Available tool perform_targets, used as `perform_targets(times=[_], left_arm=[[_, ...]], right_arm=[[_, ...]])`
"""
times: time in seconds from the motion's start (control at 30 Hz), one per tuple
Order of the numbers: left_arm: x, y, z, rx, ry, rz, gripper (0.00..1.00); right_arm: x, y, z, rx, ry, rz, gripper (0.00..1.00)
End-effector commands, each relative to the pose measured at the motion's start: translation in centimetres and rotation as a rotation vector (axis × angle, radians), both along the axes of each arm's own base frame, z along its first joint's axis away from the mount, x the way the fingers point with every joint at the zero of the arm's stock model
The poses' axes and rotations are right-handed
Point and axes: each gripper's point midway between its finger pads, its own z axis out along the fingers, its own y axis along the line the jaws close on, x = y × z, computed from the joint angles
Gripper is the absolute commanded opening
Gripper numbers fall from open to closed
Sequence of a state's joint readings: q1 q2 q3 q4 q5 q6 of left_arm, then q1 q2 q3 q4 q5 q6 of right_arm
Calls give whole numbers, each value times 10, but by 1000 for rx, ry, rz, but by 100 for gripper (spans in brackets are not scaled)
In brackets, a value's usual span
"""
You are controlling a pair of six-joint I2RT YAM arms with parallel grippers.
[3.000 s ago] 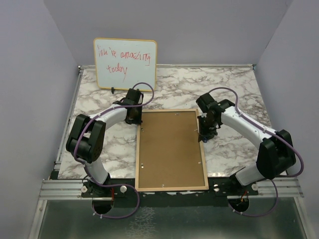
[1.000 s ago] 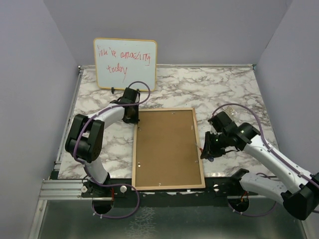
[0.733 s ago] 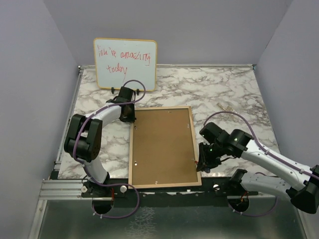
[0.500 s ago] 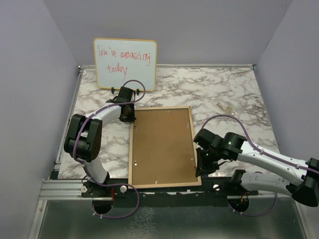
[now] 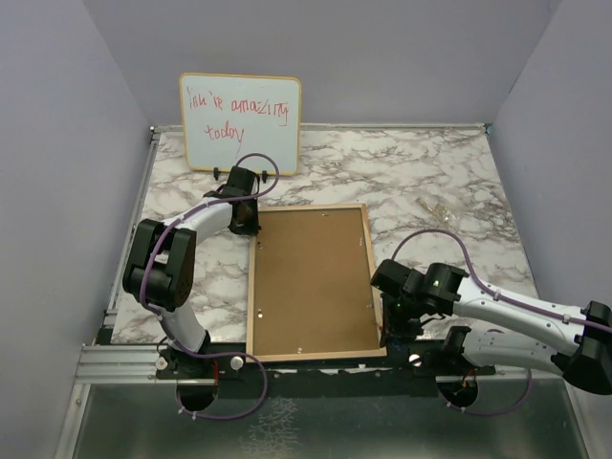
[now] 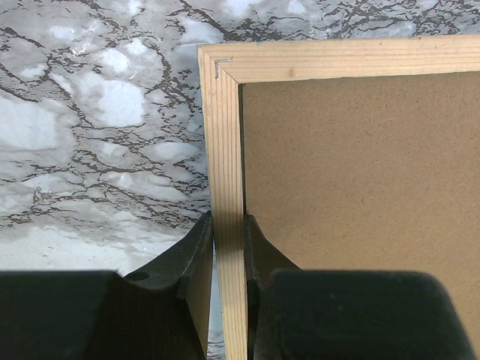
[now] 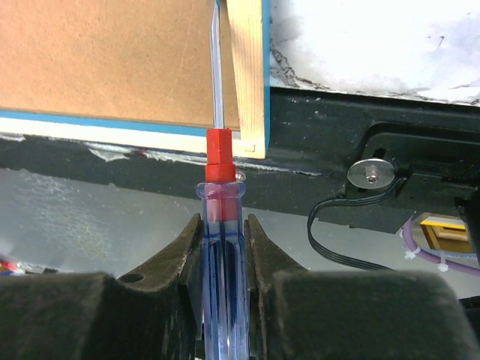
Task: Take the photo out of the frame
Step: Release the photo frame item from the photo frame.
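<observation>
Wood rim of the frame (image 6: 225, 135), near its far left corner, sits pinched between the narrow jaws of the left gripper (image 6: 228, 240), which steadies it face down on the table (image 5: 430, 182). The brown board (image 5: 311, 277) faces up, so the photo is hidden, presumably underneath inside the frame. At the near right corner the right gripper (image 7: 223, 232) clamps a screwdriver (image 7: 219, 161), its blade lying along the right rim's inner edge. The step looks like prying the board loose. Next the tip must catch under the metal tab that holds the board and lever gently, sparing the print.
</observation>
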State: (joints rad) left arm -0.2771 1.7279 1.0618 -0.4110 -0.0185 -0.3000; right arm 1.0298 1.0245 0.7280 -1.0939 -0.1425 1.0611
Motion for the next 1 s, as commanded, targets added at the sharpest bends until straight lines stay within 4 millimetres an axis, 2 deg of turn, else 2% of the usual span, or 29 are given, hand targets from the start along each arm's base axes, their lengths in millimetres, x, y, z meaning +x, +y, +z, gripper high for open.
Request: perform_targets(times=[0.0, 0.3, 0.5, 0.77, 0.97], left_arm=[[-4, 15, -4, 52, 24, 24, 0], [-5, 13, -4, 46, 26, 13, 0], [-6, 10, -5, 33, 33, -12, 0], [-9, 8, -6, 33, 35, -50, 0], [-16, -2, -6, 90, 21, -163, 0]], right_arm=[[18, -6, -7, -70, -82, -73, 1], [34, -3, -16, -126, -130, -102, 1], [44, -3, -20, -191, -150, -59, 1], [52, 10, -19, -135, -184, -39, 0], [57, 14, -16, -70, -200, -10, 1]])
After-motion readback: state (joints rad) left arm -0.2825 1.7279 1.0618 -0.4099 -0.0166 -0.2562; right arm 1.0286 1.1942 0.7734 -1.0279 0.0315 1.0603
